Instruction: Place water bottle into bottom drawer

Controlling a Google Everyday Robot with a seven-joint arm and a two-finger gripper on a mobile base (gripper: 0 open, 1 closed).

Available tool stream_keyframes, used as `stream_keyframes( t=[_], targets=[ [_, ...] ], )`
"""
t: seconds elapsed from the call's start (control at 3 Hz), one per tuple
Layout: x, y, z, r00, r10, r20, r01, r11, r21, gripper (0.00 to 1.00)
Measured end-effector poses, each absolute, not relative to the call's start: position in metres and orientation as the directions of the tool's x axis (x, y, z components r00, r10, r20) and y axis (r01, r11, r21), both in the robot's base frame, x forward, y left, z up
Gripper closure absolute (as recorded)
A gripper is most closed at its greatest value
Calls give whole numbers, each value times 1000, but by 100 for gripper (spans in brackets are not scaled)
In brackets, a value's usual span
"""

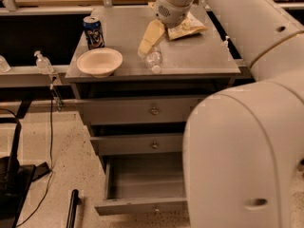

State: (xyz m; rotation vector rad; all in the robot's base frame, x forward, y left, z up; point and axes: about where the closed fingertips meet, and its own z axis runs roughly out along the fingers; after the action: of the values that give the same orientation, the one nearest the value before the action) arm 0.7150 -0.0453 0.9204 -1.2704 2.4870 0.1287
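The water bottle [154, 61] lies on its side on the grey cabinet top [199, 56], right of the bowl. Its far end is hidden under my gripper. My gripper [151, 38] hangs from the white arm [247, 80] and sits right over the bottle's far end, at or just above it. The bottom drawer [137, 206] is pulled open and nothing shows inside it. Its right part is hidden behind the arm. The two drawers above it are closed.
A pale bowl [99, 61] and a blue drink can [94, 32] stand on the left of the cabinet top. A snack bag [189, 27] lies at the back right. A pump bottle [43, 63] stands on the left ledge. Cables and a black base lie on the floor at left.
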Motion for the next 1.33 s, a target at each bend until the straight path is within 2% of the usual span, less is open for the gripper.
stream_keyframes(
  t=[0.33, 0.67, 1.33],
  targets=[
    [743, -30, 886, -726, -619, -300, -643, 765, -22, 0],
    [760, -12, 863, -823, -498, -274, -517, 856, -4, 4],
    [769, -9, 845, -844, -468, -263, -478, 878, -26, 50]
  ],
)
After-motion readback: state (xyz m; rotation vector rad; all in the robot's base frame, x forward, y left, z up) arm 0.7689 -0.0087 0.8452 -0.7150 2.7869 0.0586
